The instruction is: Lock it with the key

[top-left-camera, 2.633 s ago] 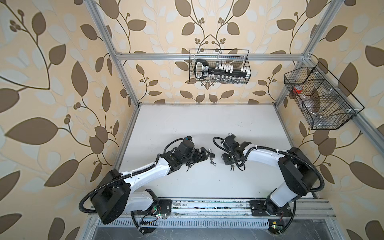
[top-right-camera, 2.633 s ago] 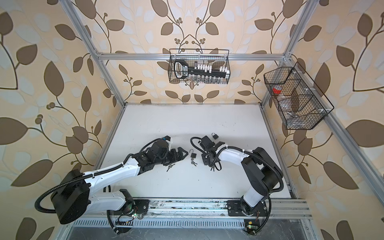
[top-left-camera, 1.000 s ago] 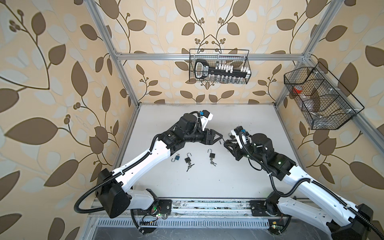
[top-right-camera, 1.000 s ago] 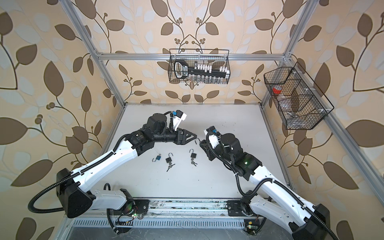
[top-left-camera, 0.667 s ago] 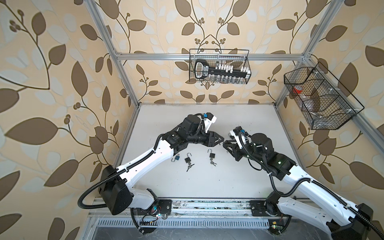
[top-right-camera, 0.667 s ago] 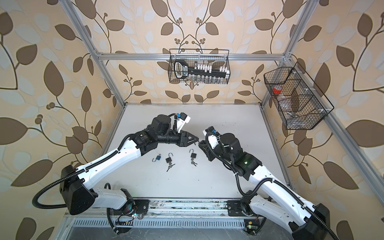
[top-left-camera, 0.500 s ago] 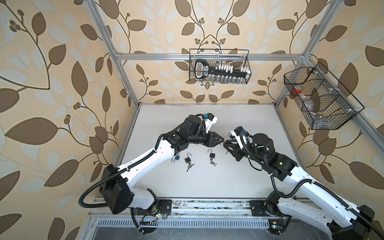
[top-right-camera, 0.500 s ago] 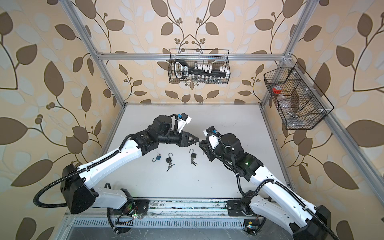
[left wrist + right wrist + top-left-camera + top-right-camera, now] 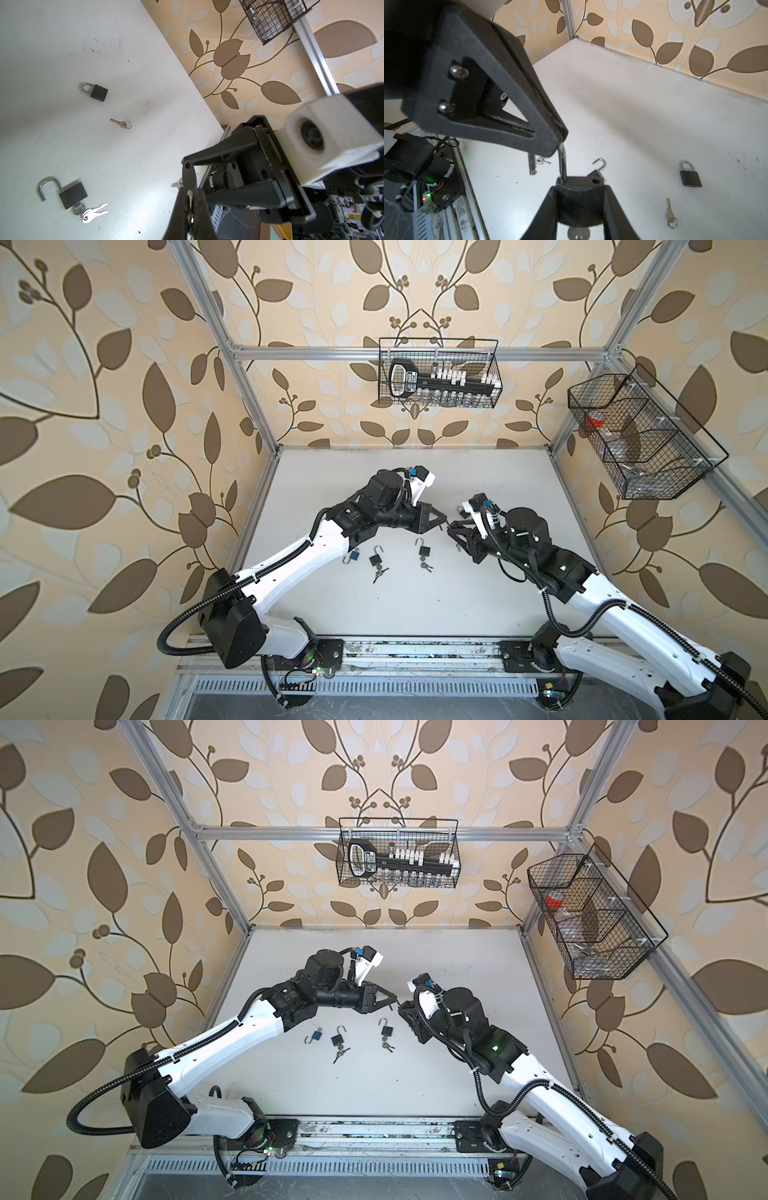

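Matt black padlock (image 9: 579, 199), its shackle (image 9: 562, 164) glossy metal, above a smooth, scuffed white table (image 9: 654, 124).

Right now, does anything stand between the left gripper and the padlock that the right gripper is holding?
Nothing visible does. The left gripper is shut on the top bend of the open shackle, so it touches the lock directly. The right gripper grips the padlock by its black body, and the gap between the two grippers holds only the shackle.

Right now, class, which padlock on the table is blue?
The blue padlock, leftmost on the table in both top views; the rest are black.
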`<action>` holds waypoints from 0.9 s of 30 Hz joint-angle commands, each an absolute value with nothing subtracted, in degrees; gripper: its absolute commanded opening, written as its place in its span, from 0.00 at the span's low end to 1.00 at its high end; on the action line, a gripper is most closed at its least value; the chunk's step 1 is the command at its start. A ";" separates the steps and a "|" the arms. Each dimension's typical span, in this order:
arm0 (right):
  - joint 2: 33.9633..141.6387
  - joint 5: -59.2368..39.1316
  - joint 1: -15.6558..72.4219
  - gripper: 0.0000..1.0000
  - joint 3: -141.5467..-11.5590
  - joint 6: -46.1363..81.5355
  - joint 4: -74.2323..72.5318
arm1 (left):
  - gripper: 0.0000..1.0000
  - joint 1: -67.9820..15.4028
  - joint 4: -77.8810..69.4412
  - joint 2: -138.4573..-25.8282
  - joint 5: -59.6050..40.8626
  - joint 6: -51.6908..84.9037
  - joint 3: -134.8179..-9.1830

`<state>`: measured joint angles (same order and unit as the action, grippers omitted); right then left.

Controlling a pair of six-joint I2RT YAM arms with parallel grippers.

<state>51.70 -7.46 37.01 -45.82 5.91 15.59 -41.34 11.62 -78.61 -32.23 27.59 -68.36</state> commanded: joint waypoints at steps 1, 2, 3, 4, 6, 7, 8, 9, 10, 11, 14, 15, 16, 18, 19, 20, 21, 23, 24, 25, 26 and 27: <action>50.48 -6.47 37.18 0.12 -49.63 4.80 15.76 | 0.00 -41.84 9.06 -77.49 -34.01 27.80 -68.89; 50.33 -6.27 37.20 0.23 -50.19 4.43 16.05 | 0.00 -41.84 8.98 -77.02 -33.88 28.13 -69.08; 50.19 -5.97 37.26 0.37 -50.73 3.86 16.17 | 0.00 -41.84 8.67 -76.32 -33.40 28.83 -69.08; 49.86 -5.62 37.22 0.51 -51.05 3.35 16.16 | 0.00 -41.86 8.36 -75.44 -32.28 29.61 -69.02; 49.00 -5.10 37.21 0.69 -51.13 2.20 15.42 | 0.00 -41.84 7.90 -73.37 -29.19 31.14 -68.53; 48.34 -4.49 37.21 0.74 -50.98 1.73 14.61 | 0.00 -41.84 7.52 -72.21 -27.90 31.75 -68.24; 47.73 -3.75 37.18 0.77 -50.68 1.31 13.88 | 0.00 -41.84 7.36 -71.21 -26.79 32.32 -68.08; 46.95 -2.88 37.23 0.79 -50.27 0.84 12.75 | 0.00 -41.84 7.22 -70.11 -25.69 33.26 -67.96; 46.02 -1.61 37.24 0.82 -49.69 0.54 11.18 | 0.00 -41.84 6.82 -69.02 -24.79 34.13 -67.73; 45.16 -0.58 37.18 0.87 -48.97 0.36 9.29 | 0.00 -41.83 6.32 -68.05 -24.09 34.92 -67.37; 42.14 -0.36 37.18 0.95 -45.46 -1.04 1.66 | 0.00 -41.75 4.29 -64.62 -21.66 37.66 -65.49; 41.49 -0.64 37.19 0.97 -44.76 -1.18 -0.15 | 0.00 -41.75 3.39 -63.41 -20.91 38.56 -64.71; 41.30 -1.87 37.19 0.99 -44.72 -1.56 -1.15 | 0.00 -41.81 2.56 -62.18 -20.06 39.48 -63.91; 41.69 -6.24 37.19 0.99 -45.74 -3.25 -1.32 | 0.00 -41.66 1.07 -60.33 -19.17 41.73 -62.88; 42.18 -8.54 37.18 0.96 -46.51 -3.47 -1.48 | 0.00 -41.63 -0.03 -59.57 -19.16 43.12 -62.44; 42.53 -10.61 37.23 0.94 -46.90 -3.79 -2.23 | 0.00 -41.58 -1.00 -59.06 -19.12 44.45 -62.25; 42.92 -13.60 37.15 0.92 -47.04 -4.12 -3.70 | 0.00 -41.58 -2.22 -58.60 -19.23 46.10 -62.04; 43.62 -17.56 37.19 0.89 -47.02 -3.51 -7.36 | 0.00 -41.58 -4.23 -58.07 -19.60 48.56 -61.72; 44.21 -19.57 37.22 0.87 -47.18 -2.97 -9.27 | 0.00 -41.57 -5.60 -57.69 -19.76 49.98 -61.39; 44.88 -21.35 37.20 0.86 -47.58 -2.28 -10.66 | 0.00 -41.63 -7.04 -57.28 -19.89 51.26 -60.90; 45.52 -22.84 37.20 0.84 -48.00 -1.82 -11.63 | 0.00 -41.59 -7.88 -56.93 -19.73 51.73 -60.67; 46.18 -24.54 37.26 0.82 -48.53 -1.23 -12.46 | 0.00 -41.58 -8.17 -56.57 -19.57 51.94 -60.64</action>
<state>45.25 -16.58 37.01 -46.26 -2.07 -6.37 -41.32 -0.43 -58.70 -20.45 47.68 -60.86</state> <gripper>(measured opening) 0.835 0.053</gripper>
